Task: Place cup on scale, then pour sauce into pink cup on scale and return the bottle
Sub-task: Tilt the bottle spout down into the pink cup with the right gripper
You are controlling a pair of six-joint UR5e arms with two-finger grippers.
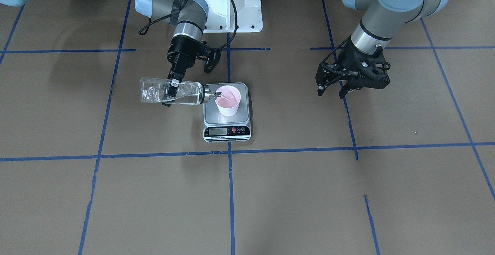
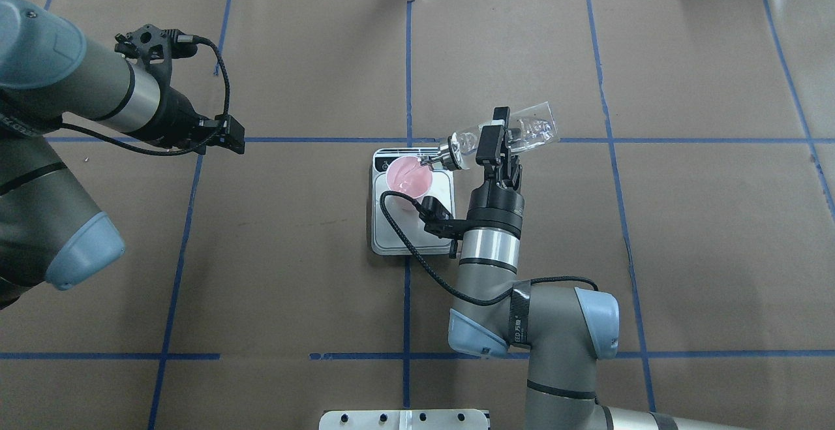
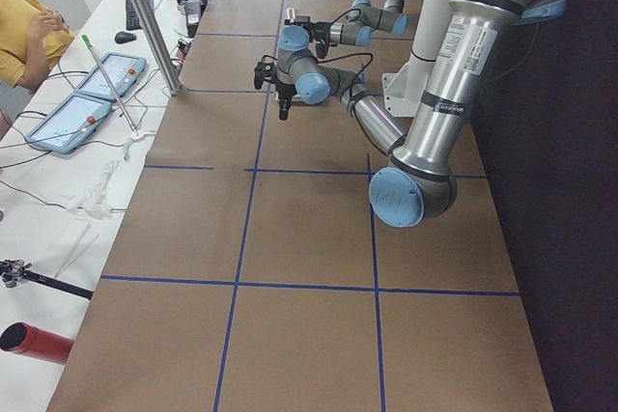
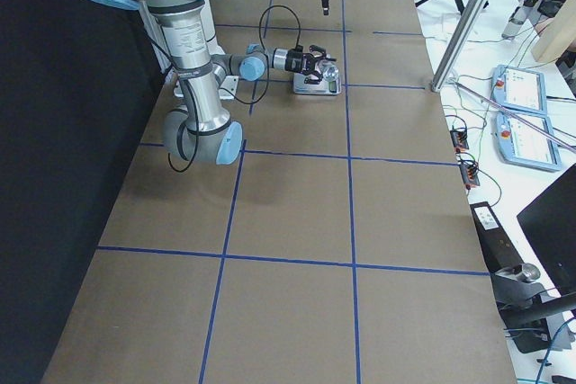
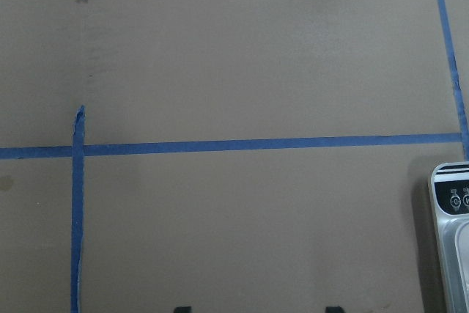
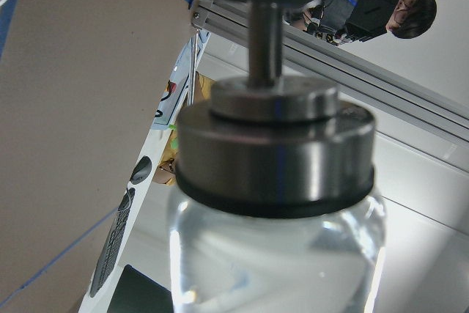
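The pale pink cup (image 1: 228, 101) stands upright on the silver scale (image 1: 227, 131), toward its back half. My right gripper (image 1: 172, 88) is shut on the clear glass bottle (image 1: 185, 91) and holds it tipped about level. Its metal spout (image 1: 212, 95) reaches over the cup's rim. Clear liquid shows in the bottle. In the overhead view the bottle (image 2: 531, 131) points left at the cup (image 2: 408, 179). The right wrist view shows the metal cap (image 6: 275, 152) close up. My left gripper (image 1: 332, 90) is open and empty, hanging above the table well away from the scale.
Brown paper crossed with blue tape lines (image 1: 231, 185) covers the table. The white robot base (image 1: 236, 3) stands behind the scale. The scale's corner (image 5: 451, 225) shows at the right edge of the left wrist view. Operators and tablets (image 3: 68, 113) are beyond the table's far side.
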